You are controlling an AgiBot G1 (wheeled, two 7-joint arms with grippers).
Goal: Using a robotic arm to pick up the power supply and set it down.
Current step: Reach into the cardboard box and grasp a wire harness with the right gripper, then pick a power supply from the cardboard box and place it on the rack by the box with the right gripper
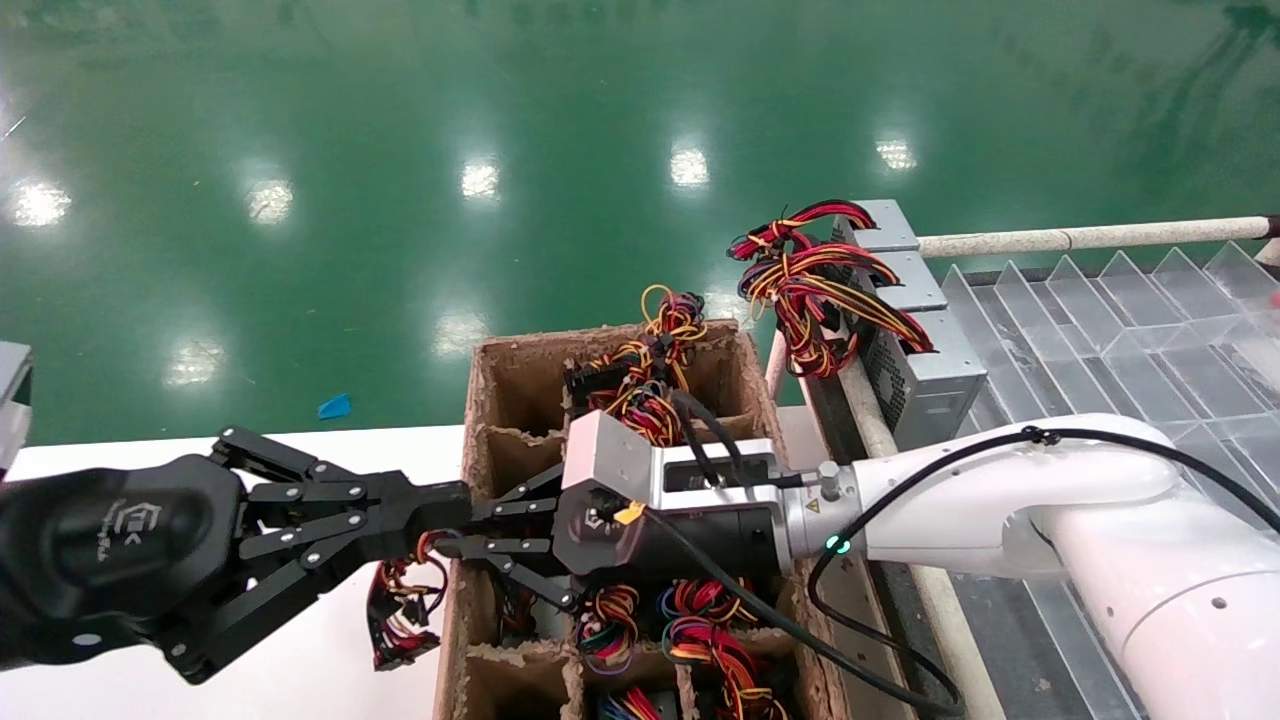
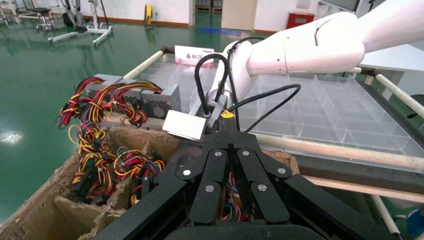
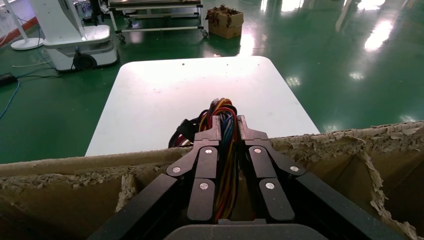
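The power supply's grey box is inside the brown crate [image 1: 478, 400]; part of it shows beside its bundle of red, yellow and blue wires [image 3: 226, 111]. The white robotic arm reaches in from the right, and my right gripper [image 1: 450, 545] [image 3: 228, 125] is closing on that bundle at the crate's left wall. The wires' loose end with black plugs [image 1: 400, 605] hangs outside over the white table [image 1: 290, 680]. My left gripper [image 1: 458, 500] [image 2: 228, 131] is shut and empty, its tips close to the right gripper's tips above the same wall.
Several crate cells hold other wire bundles [image 1: 655, 370]. Three similar grey boxes [image 1: 920, 345] with big red-yellow wires stand on the rack's edge beyond the crate. A clear plastic divider tray [image 1: 1110, 330] fills the right. Green floor lies beyond.
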